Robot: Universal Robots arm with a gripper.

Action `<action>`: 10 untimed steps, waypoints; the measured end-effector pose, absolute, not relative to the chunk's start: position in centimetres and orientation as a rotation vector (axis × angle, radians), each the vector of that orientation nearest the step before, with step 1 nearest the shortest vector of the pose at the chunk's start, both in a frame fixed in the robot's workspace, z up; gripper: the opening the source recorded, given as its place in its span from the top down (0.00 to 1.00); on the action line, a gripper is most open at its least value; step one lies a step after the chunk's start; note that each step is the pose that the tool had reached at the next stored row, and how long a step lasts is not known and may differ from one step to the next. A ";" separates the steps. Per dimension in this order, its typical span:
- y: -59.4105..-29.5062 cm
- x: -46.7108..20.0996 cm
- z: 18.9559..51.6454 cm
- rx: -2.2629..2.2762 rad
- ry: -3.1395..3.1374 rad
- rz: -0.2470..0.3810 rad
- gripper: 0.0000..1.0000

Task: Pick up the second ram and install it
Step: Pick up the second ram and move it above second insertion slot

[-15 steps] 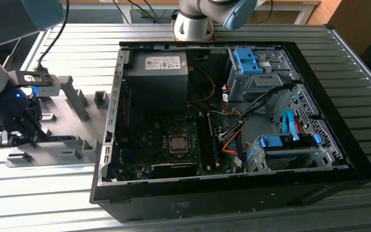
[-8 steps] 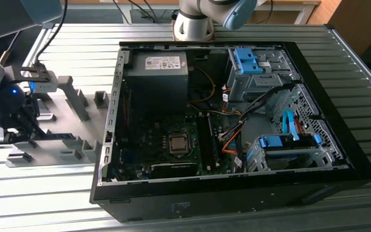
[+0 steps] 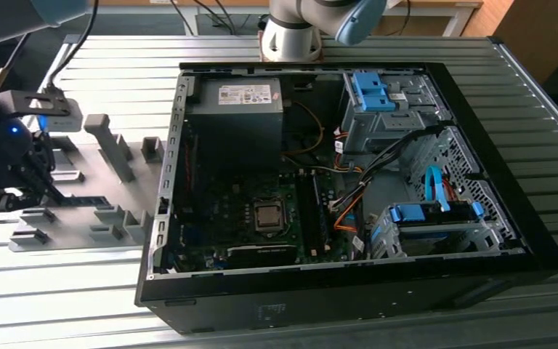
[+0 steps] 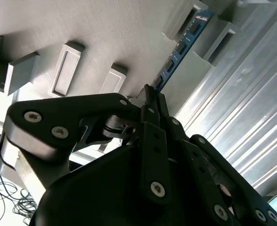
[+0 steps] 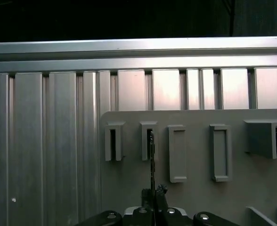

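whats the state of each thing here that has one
second ram: on edge, far end between grey fixture blocks, gripped
gripper: shut on the second ram
computer case: lying flat, side open, inside exposed

Matt black gripper point(image 4: 149, 96), circuit-board second ram point(image 4: 175, 56)

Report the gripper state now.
Gripper: closed on the blue memory stick.
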State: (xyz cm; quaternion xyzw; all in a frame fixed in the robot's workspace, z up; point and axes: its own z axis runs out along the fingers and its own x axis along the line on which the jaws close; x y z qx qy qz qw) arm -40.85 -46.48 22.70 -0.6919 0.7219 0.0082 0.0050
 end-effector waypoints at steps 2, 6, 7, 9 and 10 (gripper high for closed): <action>-46.5 -40.9 23.0 -2.167 2.261 0.026 0.86; -46.5 -40.9 23.2 -2.167 2.261 0.026 0.86; -46.5 -40.9 23.2 -2.167 2.261 0.026 0.86; -46.5 -40.9 23.2 -2.167 2.261 0.026 0.86; -46.5 -40.9 23.2 -2.167 2.261 0.026 0.86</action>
